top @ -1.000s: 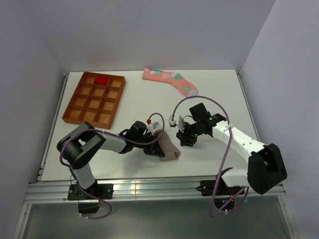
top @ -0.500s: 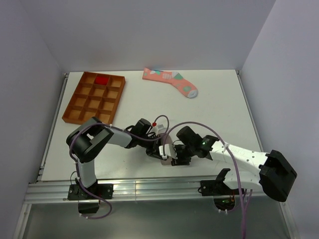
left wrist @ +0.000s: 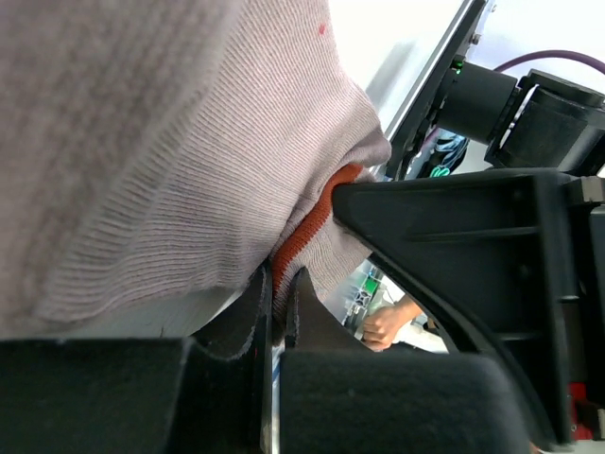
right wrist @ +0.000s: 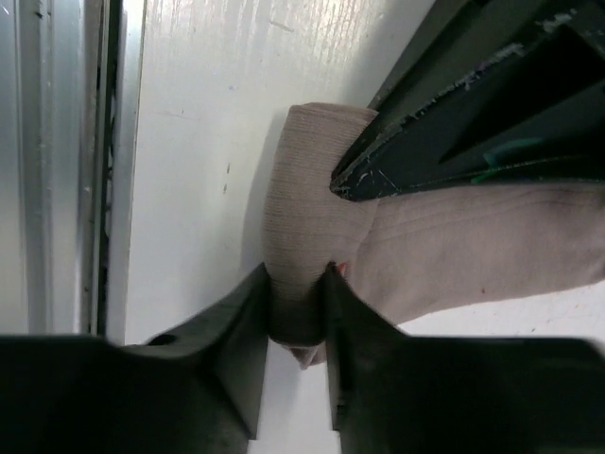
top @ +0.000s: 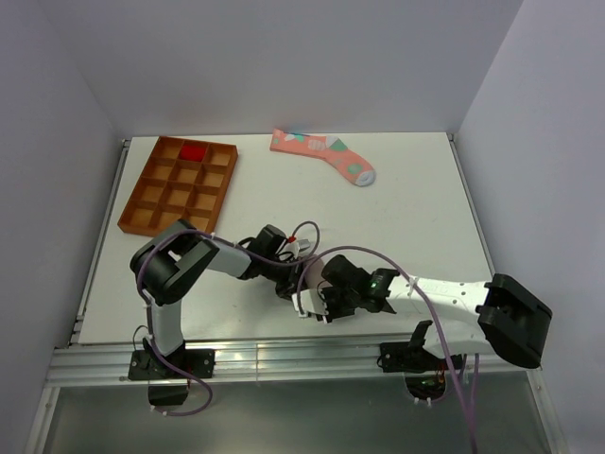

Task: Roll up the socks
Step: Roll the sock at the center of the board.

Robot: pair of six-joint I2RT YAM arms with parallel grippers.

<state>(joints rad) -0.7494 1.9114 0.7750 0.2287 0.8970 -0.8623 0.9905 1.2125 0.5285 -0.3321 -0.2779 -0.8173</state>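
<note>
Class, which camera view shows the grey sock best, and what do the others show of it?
The right wrist view: the grey sock lies on the table with its folded end pinched in the right gripper. The left wrist view is too close and shows knit fabric and the black grippers. From above, the sock is mostly hidden.

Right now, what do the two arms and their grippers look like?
Both are built alike: the left arm and right arm have black joint housings joined by white links, each trailed by a looping purple cable. A small green light glows near the right wrist. The left gripper and right gripper are matte black, each with two tapered, narrow-tipped fingers.
</note>
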